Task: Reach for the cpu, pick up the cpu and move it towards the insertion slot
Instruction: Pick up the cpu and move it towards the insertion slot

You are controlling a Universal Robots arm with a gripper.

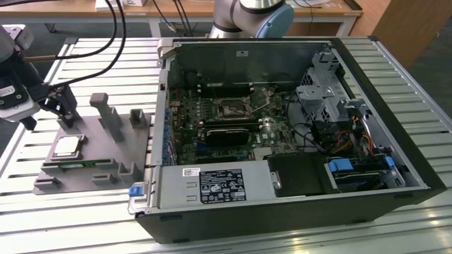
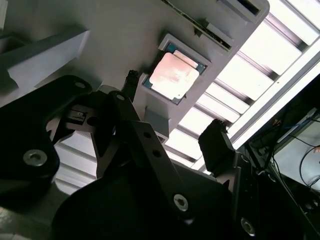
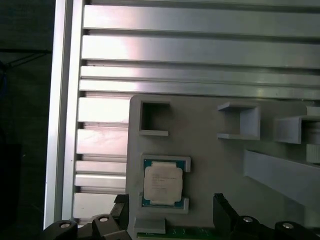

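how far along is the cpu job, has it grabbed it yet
Done so far: most of the reach. The gripper hangs open close over the cpu, fingers apart and not closed on it. In hand: nothing; the cpu lies flat in its nest on the grey fixture. Left: the grasp, the lift and the carry across to the insertion slot.
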